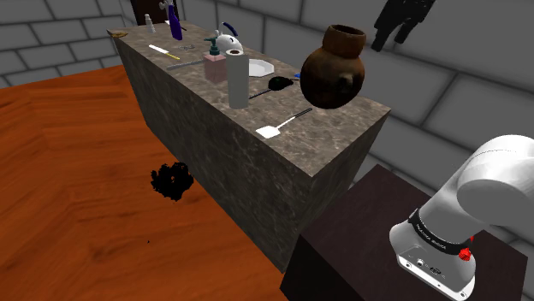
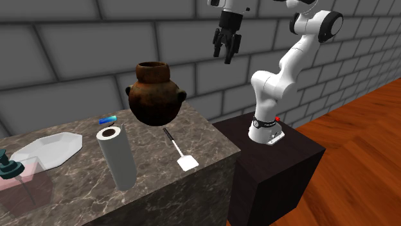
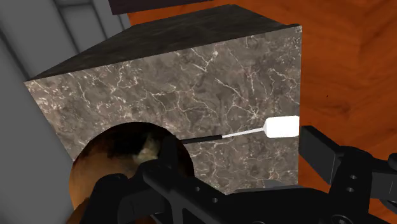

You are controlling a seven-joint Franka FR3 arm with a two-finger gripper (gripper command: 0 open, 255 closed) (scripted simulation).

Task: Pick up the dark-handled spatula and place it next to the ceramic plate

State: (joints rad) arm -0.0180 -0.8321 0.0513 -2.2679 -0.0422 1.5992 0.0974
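Shoulder view: pot (image 1: 334, 64) beside spatula (image 1: 287, 122), paper roll (image 1: 237, 79) near.

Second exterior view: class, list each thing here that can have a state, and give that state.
Gripper: open, empty, raised high.
Spatula: lying flat, not held.
Pot: upright, no lid.
Paper roll: standing on end.
Plate: lying flat.

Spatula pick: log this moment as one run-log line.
gripper: fingers open, empty, high over counter | spatula: flat on counter beside brown pot, untouched | plate: white, past the paper roll | step: grasp not started
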